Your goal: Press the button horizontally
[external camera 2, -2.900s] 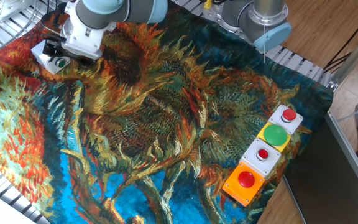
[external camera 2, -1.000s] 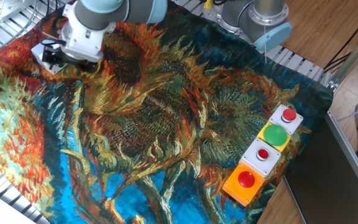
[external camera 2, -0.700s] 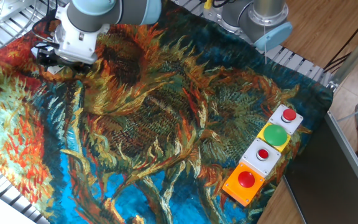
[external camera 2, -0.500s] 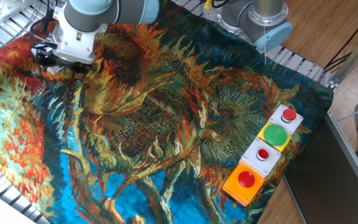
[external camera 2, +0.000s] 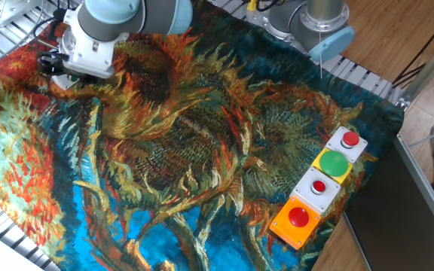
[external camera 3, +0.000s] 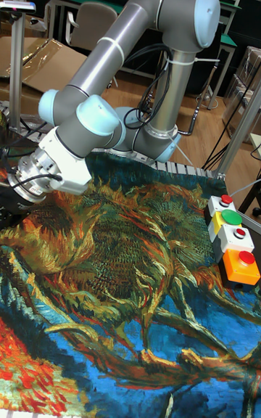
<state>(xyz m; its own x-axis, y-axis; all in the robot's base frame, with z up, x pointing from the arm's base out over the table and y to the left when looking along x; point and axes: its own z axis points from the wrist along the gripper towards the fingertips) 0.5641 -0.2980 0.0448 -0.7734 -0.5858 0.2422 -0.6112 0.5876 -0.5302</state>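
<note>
gripper (external camera 2: 51, 64) sits low at the cloth's (external camera 2: 202, 150) far corner, hiding the button; finger state can't be told, nor whether the press has landed.

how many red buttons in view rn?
3, all in the button row at the cloth's right edge: far end on a grey base, third along on a grey base, near end on an orange base. The end effector may hide others.

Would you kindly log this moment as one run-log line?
arm: far-left cloth corner | gripper: at white box | button: hidden | fingers: state unclear | four-button row: untouched
</note>
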